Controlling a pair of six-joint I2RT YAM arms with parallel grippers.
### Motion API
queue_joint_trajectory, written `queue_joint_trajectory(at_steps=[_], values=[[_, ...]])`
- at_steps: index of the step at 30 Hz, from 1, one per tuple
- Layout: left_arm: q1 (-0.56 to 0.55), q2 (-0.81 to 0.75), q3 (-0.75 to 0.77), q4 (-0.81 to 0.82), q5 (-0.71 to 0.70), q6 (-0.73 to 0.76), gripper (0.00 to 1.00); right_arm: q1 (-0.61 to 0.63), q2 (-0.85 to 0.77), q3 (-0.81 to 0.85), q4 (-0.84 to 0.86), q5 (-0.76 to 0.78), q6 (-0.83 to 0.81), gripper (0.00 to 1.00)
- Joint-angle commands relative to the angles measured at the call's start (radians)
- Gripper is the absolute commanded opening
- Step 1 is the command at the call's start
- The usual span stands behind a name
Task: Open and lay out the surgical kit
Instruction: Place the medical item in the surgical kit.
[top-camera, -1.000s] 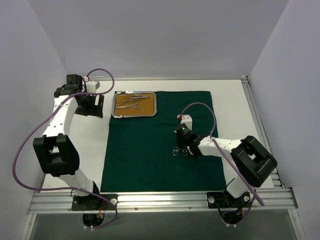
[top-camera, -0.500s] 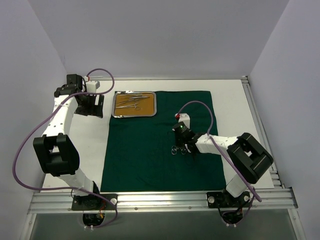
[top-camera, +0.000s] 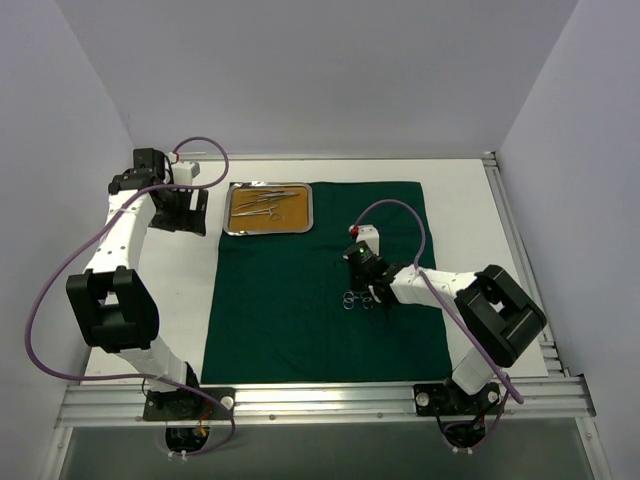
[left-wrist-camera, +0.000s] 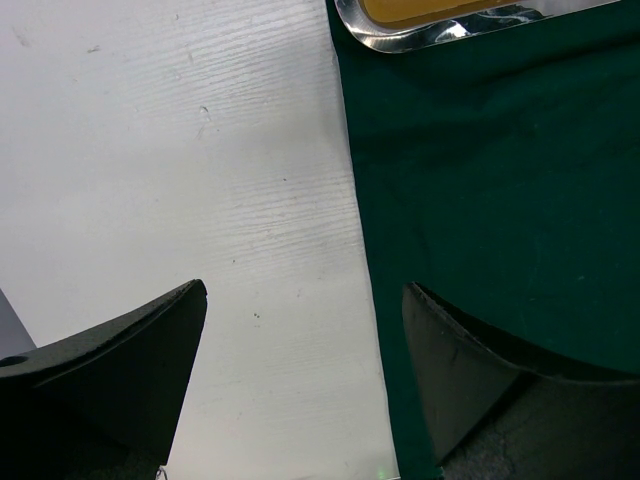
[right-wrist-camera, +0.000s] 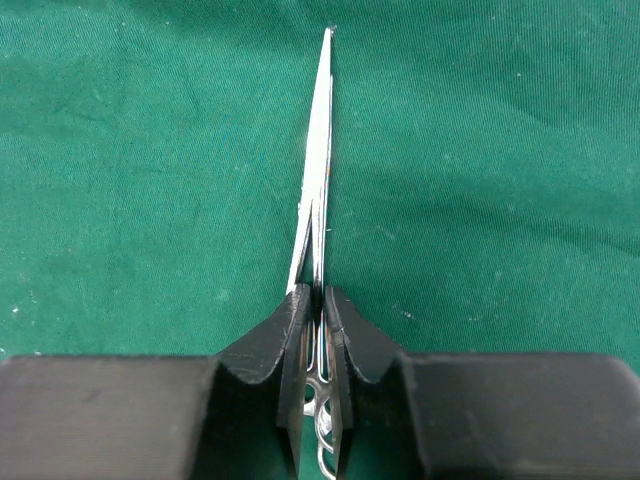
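The dark green cloth (top-camera: 300, 320) lies spread flat on the table. The steel tray (top-camera: 229, 211) with its orange-brown inside sits at the cloth's far left corner and holds the other instruments (top-camera: 265, 204). My right gripper (top-camera: 370, 290) is low over the middle of the cloth, shut on a ring-handled clamp (right-wrist-camera: 318, 150). The clamp's tip points away from the fingers (right-wrist-camera: 290, 330) and its rings (top-camera: 352, 299) show beside the gripper. My left gripper (top-camera: 186, 210) is open and empty over the white table, left of the tray; its jaws stand wide apart in the left wrist view (left-wrist-camera: 303, 290).
The cloth's left edge (left-wrist-camera: 362, 250) runs between my left fingers in the left wrist view, and a corner of the tray rim (left-wrist-camera: 400, 40) shows at the top. White walls close in the table at the back and on both sides.
My right gripper has shifted slightly toward the far left with the clamp still in it. The left arm has not moved.
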Motion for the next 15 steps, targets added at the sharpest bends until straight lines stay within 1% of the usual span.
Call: queue_joint_trajectory(at_steps=[1,3,15], values=[[-0.002,-0.003,0.015,0.018,0.014,0.003,0.89,-0.007,-0.013,0.05,-0.052,0.009,0.001,0.09],[-0.002,-0.005,0.014,0.018,0.014,0.003,0.89,-0.007,-0.023,0.057,-0.069,0.012,-0.002,0.11],[-0.002,-0.018,0.012,0.017,0.014,0.004,0.89,-0.007,-0.082,0.084,-0.151,0.055,-0.026,0.12]])
